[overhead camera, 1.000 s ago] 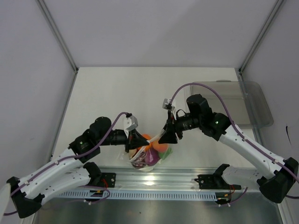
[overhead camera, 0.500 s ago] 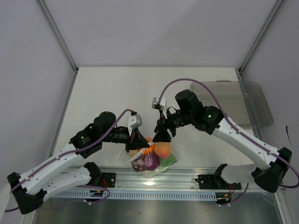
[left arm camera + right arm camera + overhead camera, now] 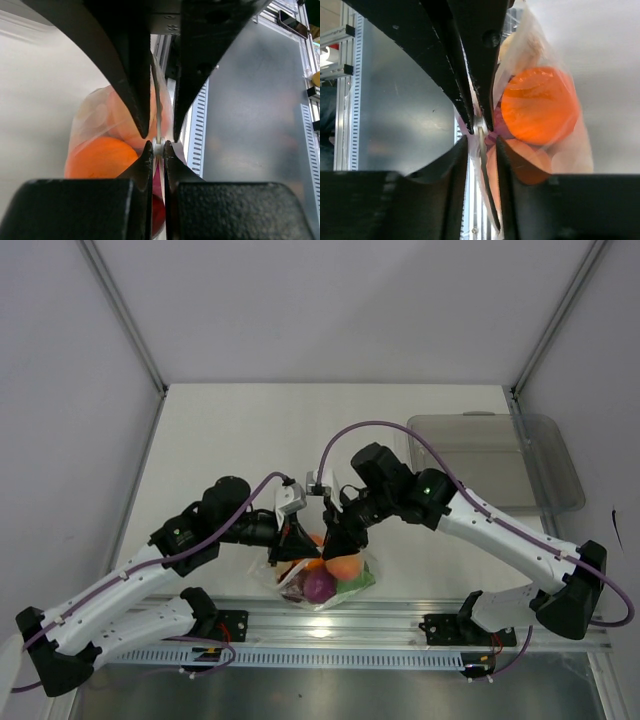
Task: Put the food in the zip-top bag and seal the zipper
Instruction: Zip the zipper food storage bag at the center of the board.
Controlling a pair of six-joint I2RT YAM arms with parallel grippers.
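The zip-top bag (image 3: 292, 578) hangs between my grippers at the table's near edge, holding the food: an orange fruit (image 3: 344, 566), a dark purple fruit (image 3: 318, 586) and a green piece (image 3: 361, 582). My left gripper (image 3: 299, 540) is shut on the zipper (image 3: 158, 131), pinching it at the fingertips in the left wrist view (image 3: 157, 146). My right gripper (image 3: 336, 537) sits right beside it. In the right wrist view (image 3: 481, 142) its jaws stand narrowly apart, with the zipper strip (image 3: 486, 165) running between them. The orange fruit (image 3: 540, 105) shows through the plastic.
A rigid clear tray (image 3: 556, 472) lies at the right back of the table. An aluminium rail (image 3: 400, 625) with the arm mounts runs along the near edge, just below the bag.
My right gripper has moved left along the bag's top edge, up to the left gripper. The bag has shifted slightly and hangs lower and more upright. The left gripper has kept its hold.
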